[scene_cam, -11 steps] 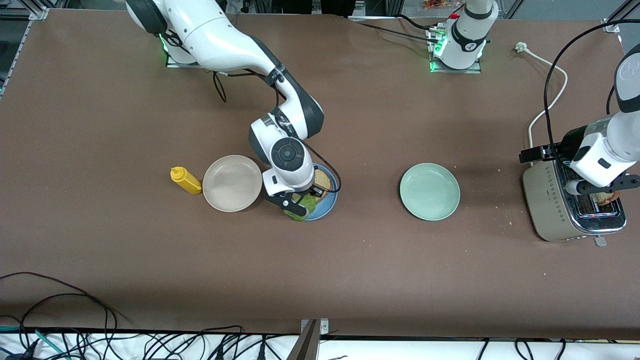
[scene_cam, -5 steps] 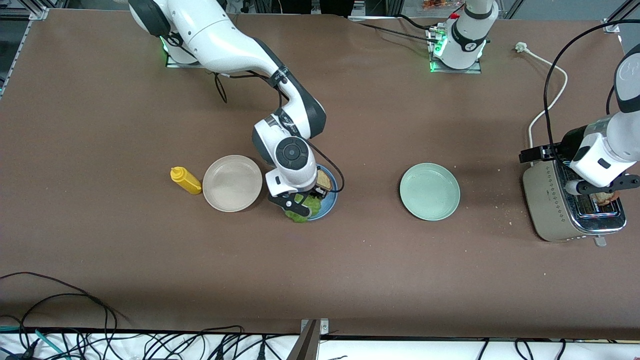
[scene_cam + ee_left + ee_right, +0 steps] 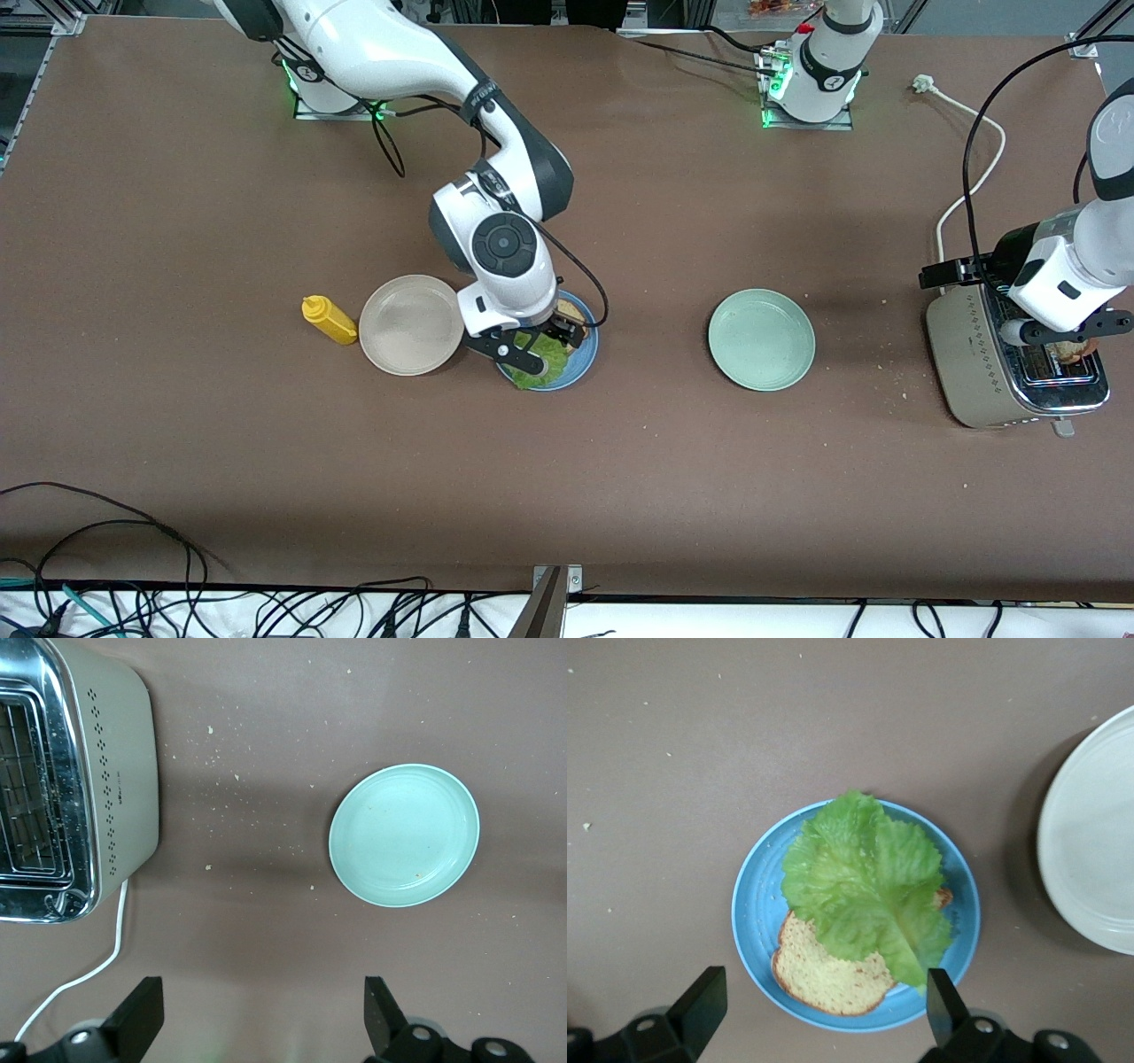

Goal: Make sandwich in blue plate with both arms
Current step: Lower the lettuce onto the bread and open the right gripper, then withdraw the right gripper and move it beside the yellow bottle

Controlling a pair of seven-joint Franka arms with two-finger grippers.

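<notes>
The blue plate [image 3: 578, 361] [image 3: 755, 930] lies mid-table and holds one slice of speckled brown bread [image 3: 572, 313] [image 3: 824, 979] with a crinkly green lettuce leaf [image 3: 539, 359] [image 3: 864, 886] spread over most of it. My right gripper [image 3: 542, 346] [image 3: 824, 997] hangs open just above the plate, with nothing between its fingers. My left gripper [image 3: 1067, 341] [image 3: 263, 1014] waits open and empty above the toaster [image 3: 992, 368] [image 3: 106, 797] at the left arm's end of the table. A small brown piece shows at the toaster's slot under that gripper.
A beige plate [image 3: 409, 326] [image 3: 1099, 842] sits beside the blue plate toward the right arm's end, with a yellow squeeze bottle [image 3: 328, 320] just past it. A pale green plate [image 3: 760, 338] [image 3: 405, 835] lies between the blue plate and the toaster. A white cord [image 3: 970, 190] runs from the toaster; crumbs are scattered round it.
My right gripper has opened, let go of the lettuce and risen a little. The leaf, which hung over the plate's edge, now lies on the bread. The left arm has not moved.
</notes>
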